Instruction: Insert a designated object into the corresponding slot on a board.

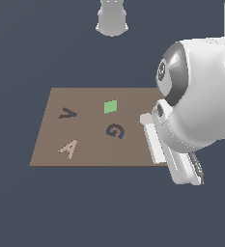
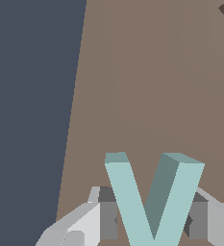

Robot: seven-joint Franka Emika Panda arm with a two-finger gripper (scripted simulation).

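On the exterior view's left, the brown board (image 1: 92,154) lies flat on the dark bench (image 1: 17,207). Its leftmost marks are the dark V-shaped slot (image 1: 67,114) and, nearer the camera, the tan letter A (image 1: 69,148). Toward the middle sit the green square (image 1: 110,106) and the dark G shape (image 1: 115,130). At the board's edge on the exterior view's right, the white arm (image 1: 201,91) hides the held piece in that view. The wrist view shows the hand (image 2: 152,216) clamped on the teal V piece (image 2: 152,197), a finger (image 2: 108,214) pressed against each outer side, apparently to keep the letter steady for carrying. Brown board surface lies beneath. The slot is unfilled and well apart from the piece, so insertion is judged not yet begun.
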